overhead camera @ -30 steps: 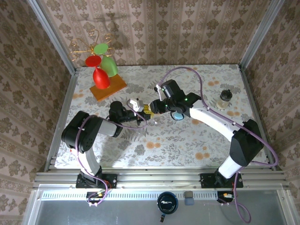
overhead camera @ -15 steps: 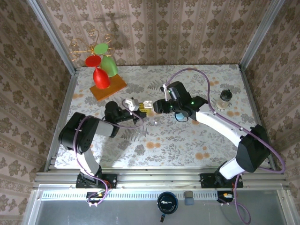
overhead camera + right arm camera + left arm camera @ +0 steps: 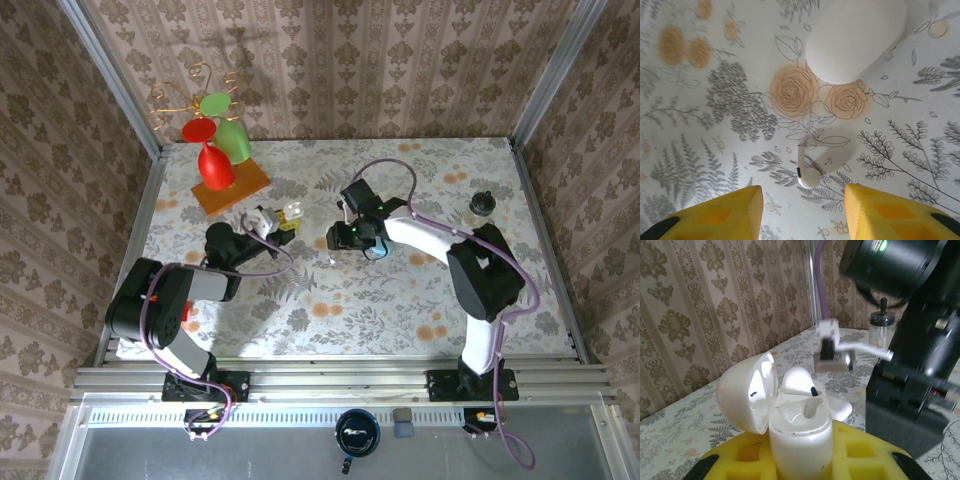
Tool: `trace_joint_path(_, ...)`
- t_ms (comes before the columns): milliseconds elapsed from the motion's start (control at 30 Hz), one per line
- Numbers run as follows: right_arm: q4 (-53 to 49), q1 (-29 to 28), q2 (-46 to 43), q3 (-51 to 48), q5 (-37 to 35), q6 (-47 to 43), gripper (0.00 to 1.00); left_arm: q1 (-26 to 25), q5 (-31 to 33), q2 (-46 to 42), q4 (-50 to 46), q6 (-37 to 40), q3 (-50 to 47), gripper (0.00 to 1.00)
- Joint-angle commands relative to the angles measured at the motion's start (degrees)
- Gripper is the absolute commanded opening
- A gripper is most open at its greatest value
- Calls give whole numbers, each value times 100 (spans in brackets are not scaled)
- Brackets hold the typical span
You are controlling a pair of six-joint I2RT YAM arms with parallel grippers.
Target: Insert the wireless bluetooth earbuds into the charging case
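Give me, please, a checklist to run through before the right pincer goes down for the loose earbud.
1. Right pincer open: ok.
2. Earbud lying on the tablecloth, centred ahead of the fingers: ok.
3. Charging case clamped in the left pincer: ok.
4. Lid open: ok.
5. One socket looks free: ok.
6. Height above the earbud: cannot tell.

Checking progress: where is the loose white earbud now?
In the right wrist view the earbud lies on the tablecloth, centred under the open right claw, near a white case.
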State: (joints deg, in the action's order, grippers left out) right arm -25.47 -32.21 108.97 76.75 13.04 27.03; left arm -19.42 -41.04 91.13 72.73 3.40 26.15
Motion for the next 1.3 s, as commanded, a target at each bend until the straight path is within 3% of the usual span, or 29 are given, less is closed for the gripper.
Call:
trace_joint_path(0,-204,-47,295,230,417,-45,48,-14,52,-168,148,182,-75,3)
trace_joint_path(933,148,-539,523,119,1104,-74,47,61,377,-108,161,179,-66,4)
trace_joint_path(1267,-317,-369,379,352,251,-496,47,184,377,-125,154,185,-102,4)
